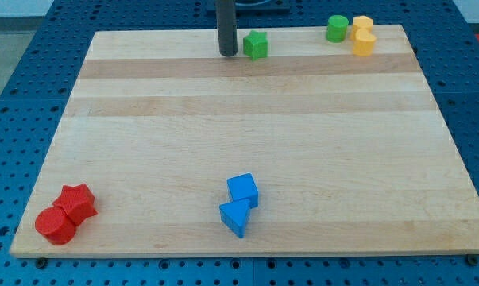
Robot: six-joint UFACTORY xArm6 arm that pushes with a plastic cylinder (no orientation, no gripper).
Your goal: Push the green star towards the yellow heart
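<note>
The green star [256,45] lies near the top edge of the wooden board, a little right of centre. My tip [227,52] stands just to the star's left, close beside it; I cannot tell whether they touch. The yellow heart [365,43] lies at the top right, with a yellow hexagon-like block [362,25] touching it from above.
A green cylinder [337,28] sits just left of the yellow blocks at the top right. A blue cube [243,190] and a blue triangle [235,215] lie at the bottom centre. A red star [77,202] and a red cylinder [55,225] lie at the bottom left.
</note>
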